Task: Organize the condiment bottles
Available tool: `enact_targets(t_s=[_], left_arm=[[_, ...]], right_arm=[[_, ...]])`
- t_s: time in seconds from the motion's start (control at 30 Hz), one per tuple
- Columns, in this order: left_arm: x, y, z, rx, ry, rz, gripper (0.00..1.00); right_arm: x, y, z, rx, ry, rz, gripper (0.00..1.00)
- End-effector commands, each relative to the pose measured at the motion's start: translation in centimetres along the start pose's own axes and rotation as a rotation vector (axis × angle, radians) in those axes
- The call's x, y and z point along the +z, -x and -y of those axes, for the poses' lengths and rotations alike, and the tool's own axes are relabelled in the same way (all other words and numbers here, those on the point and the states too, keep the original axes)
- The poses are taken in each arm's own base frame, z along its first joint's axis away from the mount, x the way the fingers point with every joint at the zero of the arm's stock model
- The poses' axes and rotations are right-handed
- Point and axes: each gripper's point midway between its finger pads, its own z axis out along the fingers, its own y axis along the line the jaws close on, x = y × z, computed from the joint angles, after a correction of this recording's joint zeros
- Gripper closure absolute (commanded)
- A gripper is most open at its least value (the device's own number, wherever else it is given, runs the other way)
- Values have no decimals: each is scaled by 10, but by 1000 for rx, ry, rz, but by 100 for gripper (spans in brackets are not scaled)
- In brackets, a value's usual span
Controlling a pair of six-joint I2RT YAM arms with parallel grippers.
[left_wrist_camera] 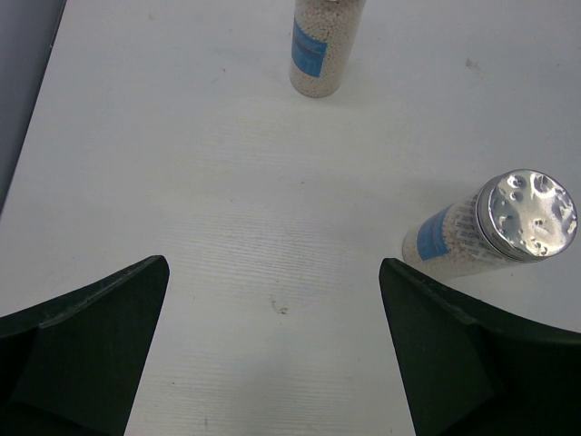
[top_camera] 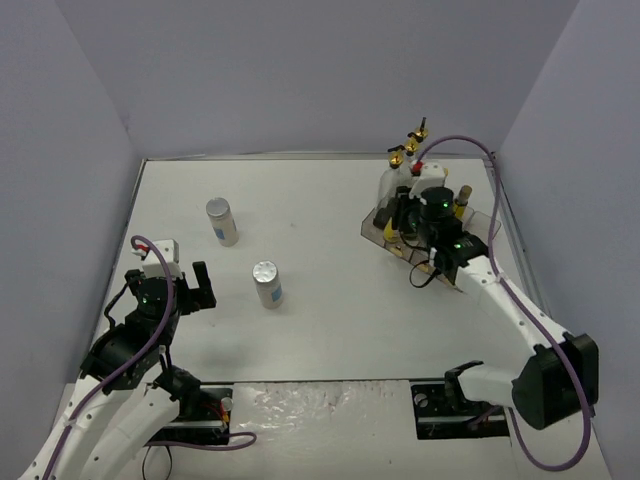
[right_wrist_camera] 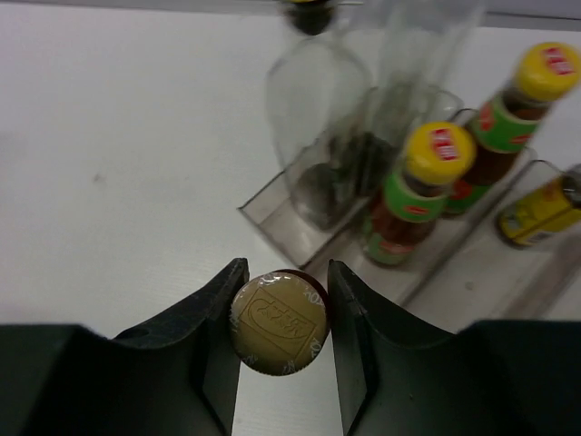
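Observation:
My right gripper (right_wrist_camera: 281,313) is shut on a small dark bottle with a gold cap (right_wrist_camera: 279,322), held just outside the near corner of the clear rack (right_wrist_camera: 272,216). In the rack stand three clear glass bottles (right_wrist_camera: 318,136), two red-sauce bottles with yellow caps (right_wrist_camera: 413,195) and one dark yellow-labelled bottle (right_wrist_camera: 540,211). Two white silver-lidded shakers (top_camera: 221,220) (top_camera: 267,284) stand on the table at the left. My left gripper (top_camera: 185,278) is open and empty, with the nearer shaker (left_wrist_camera: 495,227) to its front right and the farther shaker (left_wrist_camera: 322,50) ahead.
The rack (top_camera: 372,230) sits at the table's back right, with gold pourers (top_camera: 412,140) rising above it. The right arm's purple cable (top_camera: 470,150) loops over the rack. Grey walls close in the table on three sides.

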Motion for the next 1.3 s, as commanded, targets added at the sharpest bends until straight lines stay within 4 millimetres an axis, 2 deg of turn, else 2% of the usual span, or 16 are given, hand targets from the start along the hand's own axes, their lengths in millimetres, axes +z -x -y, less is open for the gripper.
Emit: enact_targets(t_s=[0.0, 0.1, 0.23, 0.4, 0.63, 0.93, 1.13, 1.27], left_arm=[[2, 20, 4, -21, -8, 58, 0], [3, 19, 5, -19, -10, 55, 0], [2, 19, 6, -18, -13, 55, 0], [2, 20, 5, -23, -13, 58, 0], [2, 19, 5, -21, -11, 54, 0], [2, 20, 4, -23, -7, 57, 0], [2, 19, 4, -23, -5, 59, 0], [1, 20, 4, -25, -5, 62, 0]], right_arm=[[-23, 36, 69, 71, -174, 93, 100], [-20, 36, 109, 121, -247, 84, 100], [-6, 41, 147, 175, -322, 114, 100], [26, 35, 167, 189, -357, 122, 100], [50, 25, 181, 158, -385, 124, 100], [63, 7, 186, 122, -390, 115, 99], [65, -14, 178, 117, -366, 80, 85], [61, -22, 174, 116, -365, 67, 68]])
